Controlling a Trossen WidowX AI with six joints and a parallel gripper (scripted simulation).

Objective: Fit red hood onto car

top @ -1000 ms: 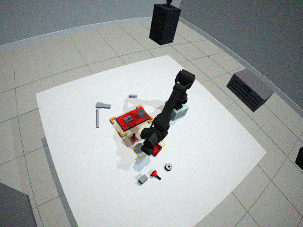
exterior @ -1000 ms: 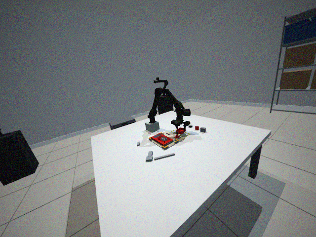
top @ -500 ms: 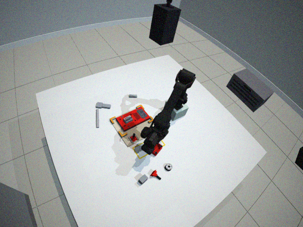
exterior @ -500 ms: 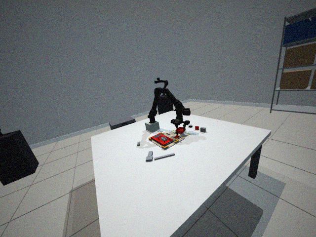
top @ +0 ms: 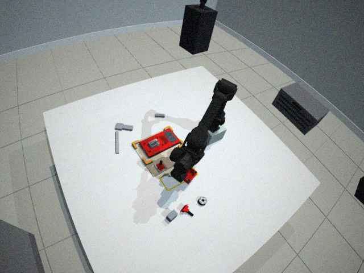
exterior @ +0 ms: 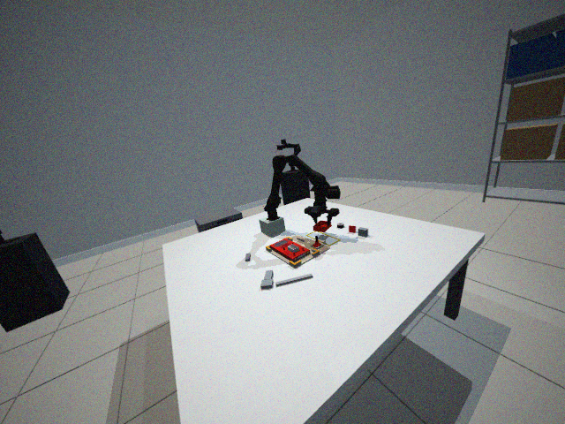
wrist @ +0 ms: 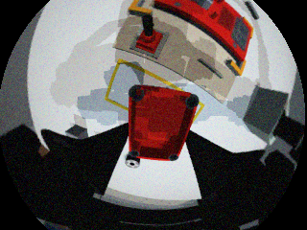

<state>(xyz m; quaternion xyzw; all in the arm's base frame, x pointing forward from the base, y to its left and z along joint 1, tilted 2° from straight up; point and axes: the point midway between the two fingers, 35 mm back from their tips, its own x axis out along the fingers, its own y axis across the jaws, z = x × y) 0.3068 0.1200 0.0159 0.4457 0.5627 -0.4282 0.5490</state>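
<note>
top: arm covers part of red hood (top: 190, 175) | exterior: deck pegs (exterior: 283, 249) too small to tell

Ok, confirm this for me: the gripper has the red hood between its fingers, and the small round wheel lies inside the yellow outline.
Not inside: the top view shows the wheel outside the yellow outline. The gripper does have the red hood.
</note>
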